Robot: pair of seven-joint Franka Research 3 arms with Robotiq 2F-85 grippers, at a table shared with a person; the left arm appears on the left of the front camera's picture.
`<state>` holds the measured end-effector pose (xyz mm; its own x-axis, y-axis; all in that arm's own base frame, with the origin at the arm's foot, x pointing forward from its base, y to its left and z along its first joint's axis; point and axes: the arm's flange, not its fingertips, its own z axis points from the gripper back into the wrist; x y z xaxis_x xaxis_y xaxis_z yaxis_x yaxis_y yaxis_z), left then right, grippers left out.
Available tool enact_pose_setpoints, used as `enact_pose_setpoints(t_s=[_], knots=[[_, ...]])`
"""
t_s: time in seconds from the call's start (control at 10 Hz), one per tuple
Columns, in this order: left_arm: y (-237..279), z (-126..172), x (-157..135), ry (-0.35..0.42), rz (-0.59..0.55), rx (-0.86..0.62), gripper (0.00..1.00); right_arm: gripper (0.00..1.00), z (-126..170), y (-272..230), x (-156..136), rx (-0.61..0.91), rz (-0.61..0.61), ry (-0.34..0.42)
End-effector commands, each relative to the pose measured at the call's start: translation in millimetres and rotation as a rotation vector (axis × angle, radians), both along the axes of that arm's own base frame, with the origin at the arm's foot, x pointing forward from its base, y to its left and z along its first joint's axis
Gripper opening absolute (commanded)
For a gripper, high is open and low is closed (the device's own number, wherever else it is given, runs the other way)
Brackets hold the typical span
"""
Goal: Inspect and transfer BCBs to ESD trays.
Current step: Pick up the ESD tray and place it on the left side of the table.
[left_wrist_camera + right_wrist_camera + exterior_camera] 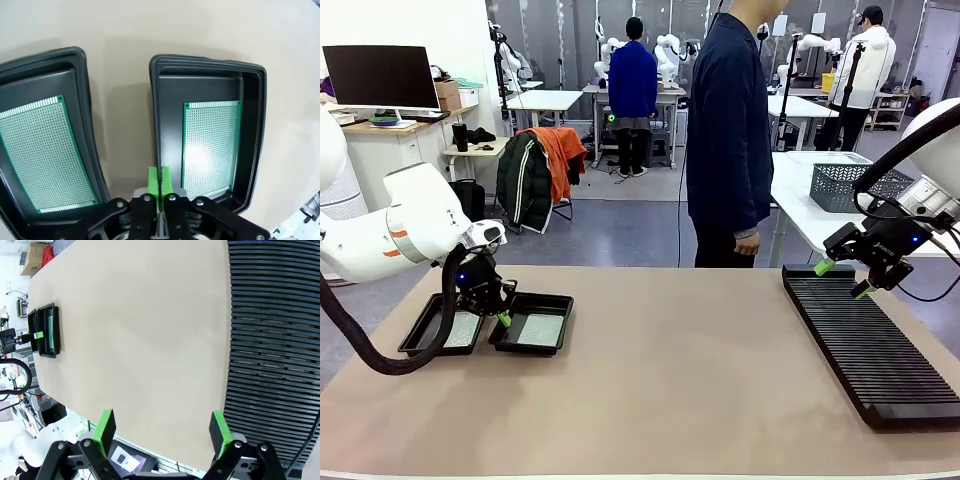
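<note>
Two black ESD trays lie side by side at the table's left, the left tray (425,333) and the right tray (532,327). Each holds a pale green BCB: one (42,150) in the left tray (85,90), one (210,145) in the right tray (155,100). My left gripper (503,319) is shut with nothing between its pads, just above the left rim of the right tray, between the two trays; its own view shows its pads pressed together (160,181). My right gripper (844,279) hangs open and empty over the far end of the black slotted rack (865,340), fingers (106,426) wide apart.
The long ribbed rack (270,340) runs along the table's right side. A person in dark blue (728,130) stands at the far edge of the table. A grey mesh basket (850,185) sits on another table behind. Bare tan tabletop (680,370) spans the middle.
</note>
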<state>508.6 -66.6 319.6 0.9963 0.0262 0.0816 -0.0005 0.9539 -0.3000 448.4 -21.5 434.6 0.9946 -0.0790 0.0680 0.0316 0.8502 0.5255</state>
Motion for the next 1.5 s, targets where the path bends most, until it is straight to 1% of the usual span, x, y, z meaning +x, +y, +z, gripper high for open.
enact_pose_setpoints(t_s=[0.0, 0.2, 0.4, 0.5, 0.6, 0.7, 0.8, 0.9, 1.0, 1.1, 1.2, 1.3, 1.4], knots=[[3.0, -3.2, -9.1, -0.04, -0.002, 0.035, 0.03, 1.0, 1.0, 0.1, -0.7, -0.02, -0.015, 0.002], [-1.7, -3.4, -9.4, -0.062, 0.017, 0.084, 0.03, 1.0, 1.0, 0.1, -0.7, -0.02, -0.015, 0.002], [-9.7, -2.3, -10.3, -0.066, 0.01, 0.12, 0.03, 1.0, 1.0, 0.1, -0.7, -0.02, -0.015, 0.002], [-14.5, -1.3, -10.2, -0.057, 0.013, 0.152, 0.03, 1.0, 1.0, 0.1, -0.7, -0.02, -0.015, 0.002], [-18.0, -0.1, -9.5, -0.042, 0.016, 0.17, 0.15, 1.0, 1.0, 0.1, -0.7, -0.02, -0.015, 0.002], [-21.3, 1.9, -9.6, -0.041, 0.018, 0.183, 0.21, 1.0, 1.0, 0.1, -0.7, -0.02, -0.015, 0.002], [-25.1, 5.2, -10.0, -0.043, 0.016, 0.193, 0.34, 1.0, 1.0, 0.1, -0.7, -0.02, -0.015, 0.002], [-29.1, 8.6, -10.7, -0.045, 0.015, 0.216, 0.39, 1.0, 1.0, 0.1, -0.7, -0.02, -0.015, 0.002], [-31.9, 13.2, -11.1, -0.044, 0.017, 0.232, 0.52, 1.0, 1.0, 0.1, -0.7, -0.02, -0.015, 0.002], [-34.6, 17.8, -11.4, -0.044, 0.018, 0.242, 0.58, 1.0, 1.0, 0.1, -0.7, -0.02, -0.015, 0.002], [-37.6, 23.1, -11.8, -0.045, 0.014, 0.253, 0.71, 1.0, 1.0, 0.1, -0.7, -0.02, -0.015, 0.002], [-40.0, 30.9, -12.5, -0.047, 0.015, 0.265, 0.77, 1.0, 1.0, 0.1, -0.7, -0.02, -0.015, 0.002], [-42.0, 41.6, -14.3, -0.048, 0.014, 0.289, 0.9, 1.0, 1.0, 0.1, -0.7, -0.02, -0.015, 0.002]])
